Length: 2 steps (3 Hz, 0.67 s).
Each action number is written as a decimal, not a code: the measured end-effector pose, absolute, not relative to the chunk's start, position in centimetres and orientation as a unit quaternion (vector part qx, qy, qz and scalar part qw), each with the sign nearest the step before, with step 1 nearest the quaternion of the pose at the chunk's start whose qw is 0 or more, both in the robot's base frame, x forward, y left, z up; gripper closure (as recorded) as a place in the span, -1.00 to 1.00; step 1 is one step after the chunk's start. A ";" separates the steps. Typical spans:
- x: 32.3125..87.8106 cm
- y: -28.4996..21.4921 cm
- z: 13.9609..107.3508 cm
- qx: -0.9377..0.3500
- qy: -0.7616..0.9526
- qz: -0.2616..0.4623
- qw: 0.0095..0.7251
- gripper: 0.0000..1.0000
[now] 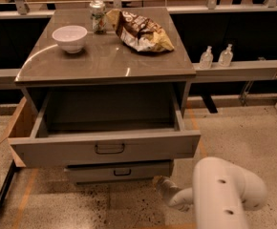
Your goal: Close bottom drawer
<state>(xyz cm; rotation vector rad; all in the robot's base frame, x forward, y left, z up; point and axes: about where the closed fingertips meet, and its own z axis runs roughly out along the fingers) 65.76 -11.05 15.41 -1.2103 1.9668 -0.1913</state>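
Observation:
The bottom drawer [119, 171] is the narrow grey metal drawer with a low front and a small dark bail handle. It sticks out a little under the wide upper drawer [105, 148], which stands pulled far out and empty. My white arm [224, 194] comes in from the lower right. My gripper [160, 182] is low near the floor, just by the bottom drawer's front right corner.
On the grey cabinet top [105, 61] stand a white bowl [70, 37], a can [98, 16] and a chip bag [138, 31]. Two small bottles [216, 57] stand on a ledge at the right. A wooden panel [21, 128] flanks the cabinet's left side.

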 end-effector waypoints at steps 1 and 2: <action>59.6 -10.1 17.7 -0.488 0.785 -0.010 0.382 1.00; 53.9 -9.0 19.6 -0.494 0.790 0.040 0.361 1.00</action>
